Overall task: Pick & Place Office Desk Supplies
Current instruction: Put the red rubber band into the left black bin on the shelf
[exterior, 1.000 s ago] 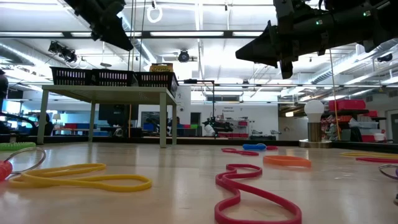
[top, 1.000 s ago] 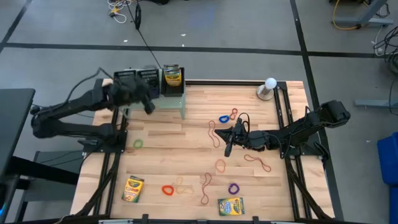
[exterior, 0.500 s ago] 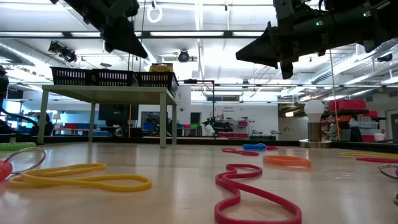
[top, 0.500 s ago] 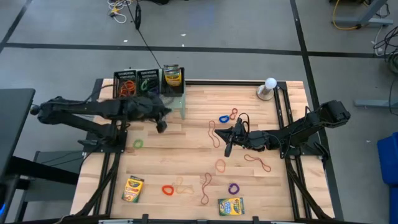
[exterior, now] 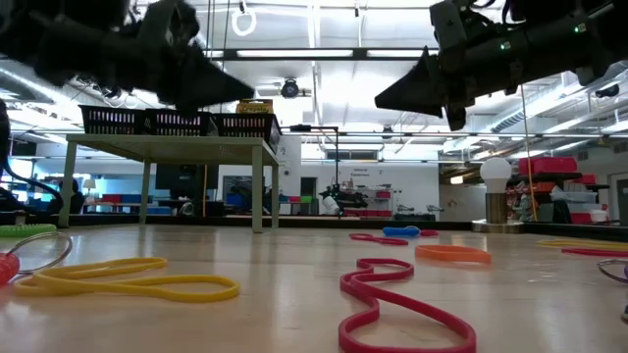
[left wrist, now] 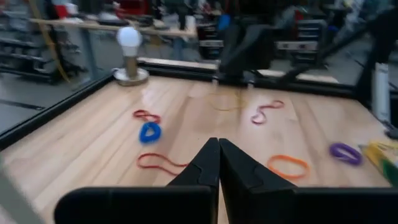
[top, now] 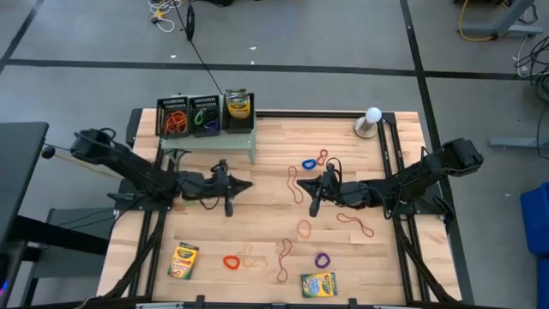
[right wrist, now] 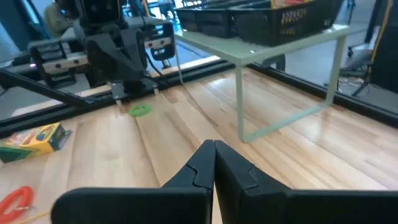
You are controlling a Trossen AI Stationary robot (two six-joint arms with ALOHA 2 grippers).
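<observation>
Three black mesh trays (top: 204, 115) stand on the pale green stand (top: 225, 142) at the far left. They hold orange bands, a green band and a crayon box (top: 238, 105). Rubber bands lie scattered on the wood: blue (top: 309, 163), green (top: 190, 198), red (top: 232, 262), purple (top: 322, 259). Two crayon boxes (top: 183, 260) (top: 318, 284) lie near the front edge. My left gripper (top: 248, 184) hangs shut and empty over the table, just on the near side of the stand, pointing right. My right gripper (top: 304, 184) hangs shut and empty at mid-table, pointing left.
A white globe on a grey base (top: 371, 121) stands at the far right corner. Black frame rails run along the table's left and right sides. The two grippers face each other across a short gap over a long tan band (top: 294, 182).
My left gripper has come away from above the trays on the stand, gone down and toward the near edge and the table's middle, and tipped from slanting down to nearly level. The trays now show uncovered. My right arm has kept still.
</observation>
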